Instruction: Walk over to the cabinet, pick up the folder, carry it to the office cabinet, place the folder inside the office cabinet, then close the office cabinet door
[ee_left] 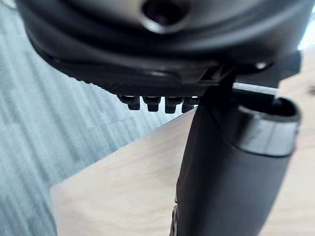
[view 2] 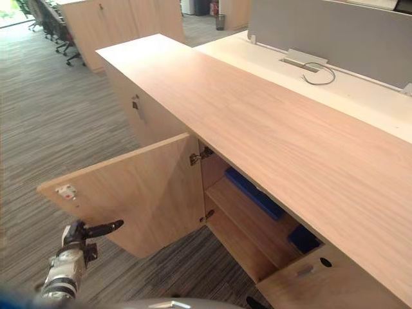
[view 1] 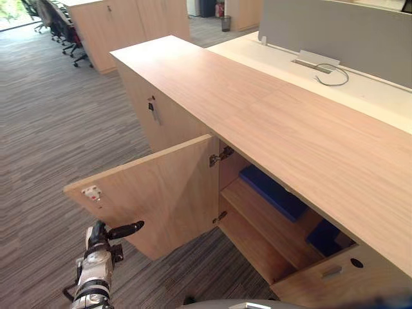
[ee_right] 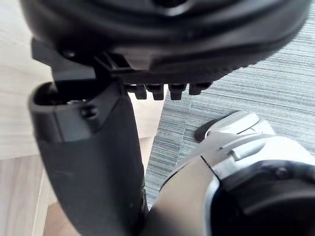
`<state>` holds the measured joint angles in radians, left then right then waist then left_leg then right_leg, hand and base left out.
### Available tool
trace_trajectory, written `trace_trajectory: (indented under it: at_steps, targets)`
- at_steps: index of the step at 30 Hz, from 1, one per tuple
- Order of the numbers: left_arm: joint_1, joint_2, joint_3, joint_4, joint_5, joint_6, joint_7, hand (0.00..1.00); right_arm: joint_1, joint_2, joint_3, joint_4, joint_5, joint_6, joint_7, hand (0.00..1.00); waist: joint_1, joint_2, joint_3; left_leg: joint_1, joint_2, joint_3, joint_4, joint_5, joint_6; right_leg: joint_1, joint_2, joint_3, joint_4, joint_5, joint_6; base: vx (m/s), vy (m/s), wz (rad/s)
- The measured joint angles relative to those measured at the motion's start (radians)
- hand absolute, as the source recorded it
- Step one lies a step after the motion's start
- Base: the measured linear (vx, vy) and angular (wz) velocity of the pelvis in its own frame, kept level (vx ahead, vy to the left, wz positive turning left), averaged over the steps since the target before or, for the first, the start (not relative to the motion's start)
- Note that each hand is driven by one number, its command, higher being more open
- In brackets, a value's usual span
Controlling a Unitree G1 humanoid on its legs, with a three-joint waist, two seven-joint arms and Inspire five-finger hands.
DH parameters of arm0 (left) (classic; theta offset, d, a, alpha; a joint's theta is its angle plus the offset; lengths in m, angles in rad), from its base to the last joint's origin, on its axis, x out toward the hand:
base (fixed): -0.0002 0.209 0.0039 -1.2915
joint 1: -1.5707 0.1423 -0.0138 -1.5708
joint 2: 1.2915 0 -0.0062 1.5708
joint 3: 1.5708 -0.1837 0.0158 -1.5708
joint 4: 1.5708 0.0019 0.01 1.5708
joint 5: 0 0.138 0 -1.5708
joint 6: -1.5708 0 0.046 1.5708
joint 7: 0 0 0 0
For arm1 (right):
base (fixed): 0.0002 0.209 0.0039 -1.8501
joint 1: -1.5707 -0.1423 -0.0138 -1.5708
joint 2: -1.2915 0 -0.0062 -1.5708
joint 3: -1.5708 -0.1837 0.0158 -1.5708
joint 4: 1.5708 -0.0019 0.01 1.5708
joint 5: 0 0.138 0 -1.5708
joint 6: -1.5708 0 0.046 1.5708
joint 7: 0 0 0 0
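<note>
Left hand point(view 1: 108, 235), fingers held straight, hovers near the free edge of the open door point(view 1: 161, 193). Folder point(view 1: 273, 192) lies on a shelf inside the cabinet point(view 1: 257, 109), so placing looks done and only closing the door remains. Right hand is open. A second blue item point(view 1: 324, 237) is half hidden.

- The left arm point(view 1: 95, 278), at 7 o'clock in the left eye view, is silver-grey, built of rounded segments with a ribbed ring.
- The left hand point(view 1: 102, 237) is black. Its fingers point(ee_left: 152, 103) show as small ridged tips, and its left thumb point(ee_left: 226, 172) is thick and smooth with a glossy collar.
- The right hand point(ee_right: 162, 39) has the same black shell. Its right thumb point(ee_right: 93, 172) is matte, with a round screw point(ee_right: 88, 112).
</note>
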<state>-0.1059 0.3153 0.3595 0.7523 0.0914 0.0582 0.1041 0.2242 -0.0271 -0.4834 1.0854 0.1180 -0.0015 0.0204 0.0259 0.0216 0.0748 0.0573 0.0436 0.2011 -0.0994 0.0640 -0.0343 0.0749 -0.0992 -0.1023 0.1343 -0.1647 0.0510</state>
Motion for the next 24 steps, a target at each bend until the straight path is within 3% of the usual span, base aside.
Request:
trace_trajectory:
  at_steps: [5,10,14,20,24]
  targets:
    - [0.088,0.062,-0.108,-0.259,0.254,-0.008,0.056,1.0,0.027,-0.005,0.064,-0.02,0.0,-0.018,-0.007,1.0,0.026,-0.015,-0.011,-0.003,-0.008,-0.018,0.0,0.002,0.001,0.017,-0.007,-0.024,-0.016,0.0,0.012,-0.03,0.009,0.16]
    - [0.106,0.138,-0.211,-0.275,0.453,-0.012,0.098,1.0,0.027,-0.016,0.125,-0.02,-0.003,-0.021,-0.009,1.0,0.042,-0.032,-0.017,0.001,-0.03,-0.019,0.0,-0.005,0.017,0.036,-0.033,-0.034,-0.024,0.003,0.025,0.06,0.044,0.06]
    - [0.155,0.294,-0.377,-0.34,0.614,-0.044,0.093,1.0,0.025,-0.028,0.164,-0.012,-0.011,-0.031,-0.009,1.0,0.058,-0.036,-0.017,0.005,-0.056,-0.022,0.001,-0.013,0.029,0.042,-0.059,-0.056,-0.002,0.004,0.035,0.04,0.06,0.17]
    - [0.179,0.499,-0.548,-0.4,0.738,-0.096,0.083,1.0,0.026,-0.045,0.201,-0.007,-0.041,-0.053,-0.008,1.0,0.078,-0.034,-0.018,0.028,-0.068,-0.023,0.0,-0.028,0.043,0.045,-0.076,-0.064,0.05,0.004,0.035,-0.03,0.038,0.08]
    - [0.181,0.613,-0.636,-0.425,0.792,-0.168,0.082,1.0,0.026,-0.047,0.202,-0.002,-0.047,-0.055,-0.009,1.0,0.082,-0.03,-0.02,0.028,-0.075,-0.018,0.0,-0.036,0.054,0.041,-0.091,-0.066,0.057,0.013,0.05,-0.08,0.025,0.06]
